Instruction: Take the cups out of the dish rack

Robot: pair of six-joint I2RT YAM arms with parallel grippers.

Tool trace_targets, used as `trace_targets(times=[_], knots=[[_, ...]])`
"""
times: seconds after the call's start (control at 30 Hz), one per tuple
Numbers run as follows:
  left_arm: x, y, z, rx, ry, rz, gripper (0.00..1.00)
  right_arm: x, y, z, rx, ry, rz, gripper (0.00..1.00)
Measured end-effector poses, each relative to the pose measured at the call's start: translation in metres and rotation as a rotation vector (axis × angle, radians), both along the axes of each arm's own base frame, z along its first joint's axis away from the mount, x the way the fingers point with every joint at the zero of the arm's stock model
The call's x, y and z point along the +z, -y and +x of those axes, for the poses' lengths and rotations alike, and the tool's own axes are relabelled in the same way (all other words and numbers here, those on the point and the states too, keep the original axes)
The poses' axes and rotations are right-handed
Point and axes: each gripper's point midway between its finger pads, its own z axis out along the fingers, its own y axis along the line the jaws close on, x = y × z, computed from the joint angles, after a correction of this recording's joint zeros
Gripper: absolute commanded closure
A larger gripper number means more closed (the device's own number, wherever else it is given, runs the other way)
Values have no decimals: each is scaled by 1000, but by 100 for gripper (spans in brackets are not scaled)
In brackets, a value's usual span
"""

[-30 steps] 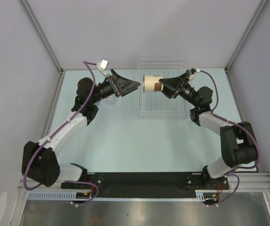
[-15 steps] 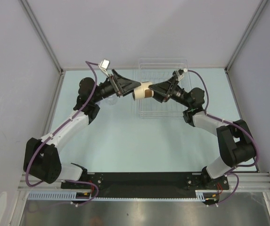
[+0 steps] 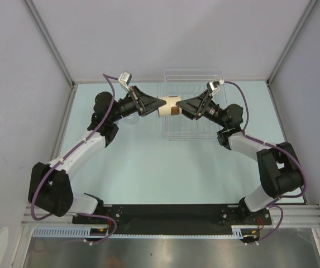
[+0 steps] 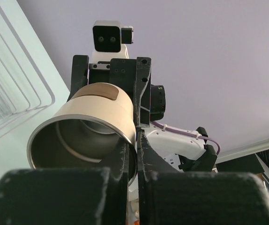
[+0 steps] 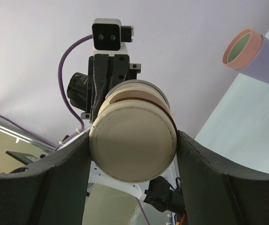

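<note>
- At far left, the white-and-black left arm point(image 3: 87, 148) reaches in from the near-left corner toward the far middle of the bench, with a purple cable looped along it.
- The left hand point(image 4: 136, 140) has its fingers point(image 4: 148, 159) drawn close together, pinching the cup's wall at the open rim. One finger looks to be inside the mouth and one outside. The left wrist view looks straight into the mouth.
- The beige steel-lined cup with a brown band point(image 3: 169, 106) lies on its side in the air, off the bench. Its mouth faces the left hand and its base faces the right hand. In the top view it sits over the left wall of the rack, and both hands touch it.
- The right hand point(image 5: 134, 138) is clamped on the beige steel-lined cup — its two fingers press the sides near the flat base, which fills the middle of the right wrist view.
- The clear plastic slatted dish rack point(image 3: 201, 125) is rectangular and low-walled. It sits on the pale blue-green bench point(image 3: 148, 162) at far centre-right, beneath the right hand.
- The right arm point(image 3: 260, 148) bends in from the near-right corner.
- A salmon-pink cup rim point(image 5: 241, 46), pale green inside, shows at the upper right of the right wrist view, well apart from the held cup. It caps a pale lilac cylinder — whether these are nested cups I cannot tell.
</note>
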Motion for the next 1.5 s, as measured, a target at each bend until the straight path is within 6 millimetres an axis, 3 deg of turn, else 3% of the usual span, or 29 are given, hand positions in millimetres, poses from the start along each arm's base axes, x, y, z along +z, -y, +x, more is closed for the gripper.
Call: trace_targets(times=[0.03, 0.07, 0.1, 0.27, 0.4, 0.57, 0.77, 0.83, 0.9, 0.97, 1.07, 1.2, 1.3, 1.5], knots=[[0, 0, 0, 0, 0, 0, 100, 0, 0, 0, 0, -1, -2, 28], [0, 0, 0, 1, -1, 1, 100, 0, 0, 1, 0, -3, -3, 7], [-1, 0, 1, 3, -3, 2, 100, 0, 0, 2, -1, -4, -7, 0], [-6, -1, 4, 19, 31, 40, 100, -10, 2, 6, -3, -100, -51, 0], [-2, -3, 12, 52, 36, 107, 99, -15, 26, 22, -94, -153, -97, 0], [37, -13, 28, 153, 136, 227, 100, -8, 71, 54, -305, -173, -188, 0], [70, -41, 66, 358, 208, 465, 100, -12, 85, 69, -440, -184, -351, 0], [60, -52, 87, 424, 167, 588, 100, -25, 87, 69, -455, -205, -401, 0], [35, -64, 110, 481, 117, 722, 99, -37, 89, 68, -462, -232, -439, 0], [-6, -78, 125, 506, 45, 873, 100, -45, 91, 66, -464, -248, -463, 0], [-84, -103, 136, 497, -88, 1143, 100, -52, 92, 65, -467, -253, -490, 0], [-153, -129, 140, 455, -204, 1396, 100, -58, 94, 65, -471, -258, -515, 0], [-168, -142, 144, 457, -231, 1499, 100, -63, 93, 63, -467, -264, -528, 0], [-140, -151, 159, 545, -174, 1526, 100, -68, 90, 60, -457, -266, -543, 0]])
